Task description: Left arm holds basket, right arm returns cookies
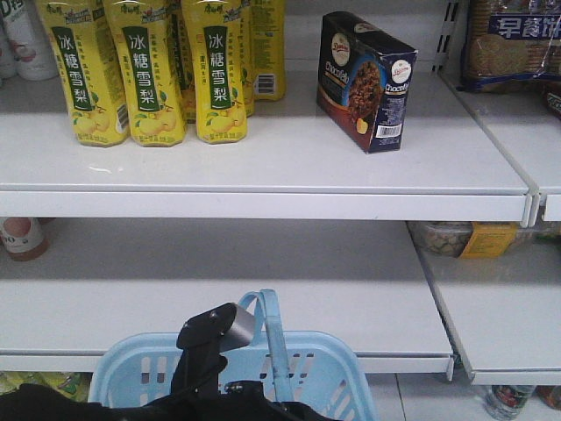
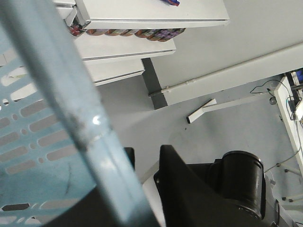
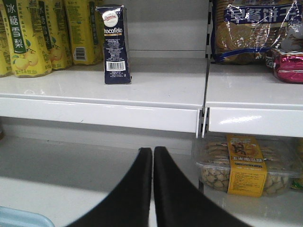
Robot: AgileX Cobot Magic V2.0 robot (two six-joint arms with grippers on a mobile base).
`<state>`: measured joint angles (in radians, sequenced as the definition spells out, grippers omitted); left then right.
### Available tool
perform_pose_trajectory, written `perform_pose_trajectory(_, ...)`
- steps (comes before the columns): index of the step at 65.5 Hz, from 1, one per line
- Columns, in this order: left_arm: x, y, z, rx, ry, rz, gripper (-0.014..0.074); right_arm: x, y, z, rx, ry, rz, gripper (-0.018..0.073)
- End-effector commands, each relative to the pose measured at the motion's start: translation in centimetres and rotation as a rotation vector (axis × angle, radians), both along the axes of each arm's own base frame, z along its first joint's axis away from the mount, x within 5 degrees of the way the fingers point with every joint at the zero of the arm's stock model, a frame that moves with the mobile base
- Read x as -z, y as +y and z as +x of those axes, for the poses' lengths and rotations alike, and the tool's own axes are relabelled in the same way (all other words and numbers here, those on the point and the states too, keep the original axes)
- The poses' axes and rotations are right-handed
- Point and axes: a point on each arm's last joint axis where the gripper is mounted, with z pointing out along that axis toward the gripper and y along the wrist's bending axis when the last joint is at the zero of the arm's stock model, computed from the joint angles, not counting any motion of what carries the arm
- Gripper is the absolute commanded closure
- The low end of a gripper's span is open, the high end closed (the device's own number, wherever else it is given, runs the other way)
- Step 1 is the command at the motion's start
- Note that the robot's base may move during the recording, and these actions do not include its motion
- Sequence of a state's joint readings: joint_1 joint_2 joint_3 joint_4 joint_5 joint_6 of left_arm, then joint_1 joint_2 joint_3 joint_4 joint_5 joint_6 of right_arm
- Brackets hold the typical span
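1. The cookies (image 1: 366, 81) stand upright on the upper shelf (image 1: 289, 175), toward its right end and set back from the front edge. The dark box reads "Chocofello", with a round white "Danisa" seal, a pictured chocolate cookie and a white barcode on the narrow side.
2. In the right wrist view the same box (image 3: 116, 45) shows its narrow side: "hocofello" and the barcode.
3. Yellow bottles (image 1: 149, 70) crowd the left half of that shelf, each with a green label in Chinese characters and pear pictures. Bare shelf lies between them and the box.
4. On the adjoining shelf to the right lies a bag of round crackers (image 1: 513, 44) with a blue band of Chinese writing.
5. On the lower right shelf sits a clear tray of snacks (image 3: 246, 165) with a yellow label; its print is in Chinese characters.
6. The right pincer (image 3: 153, 189) has its two black fingers pressed together with nothing between them, low before the empty lower shelf (image 1: 228, 298).
7. The basket (image 1: 237, 377) hangs before the lower shelf's front edge. The left pincer (image 1: 215, 338) is at its hoop handle (image 1: 273, 342); whether it is clamped on it I cannot tell.
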<state>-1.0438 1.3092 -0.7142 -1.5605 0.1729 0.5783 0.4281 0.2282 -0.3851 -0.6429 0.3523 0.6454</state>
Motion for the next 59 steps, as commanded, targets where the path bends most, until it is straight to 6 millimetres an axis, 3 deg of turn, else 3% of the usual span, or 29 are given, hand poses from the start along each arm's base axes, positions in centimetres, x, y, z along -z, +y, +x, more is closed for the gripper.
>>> perform_pose_trajectory(1,-1.9,0.0,-0.1,0.003,-0.033,-0.058,0.0603,-1.3,0.3,-0.1,-0.034,-0.082,-0.012,0.0570)
perform_pose_trajectory(43,-2.0,0.0,-0.2,0.011,-0.027,-0.064,0.0603,-1.3,0.3,-0.1,-0.033,-0.080,-0.012,0.0570)
perform_pose_trajectory(59,-7.0,2.8,-3.2,0.110,-0.234,-0.186,0.0603,-1.3,0.3,-0.1,-0.033,-0.080,-0.012,0.0570)
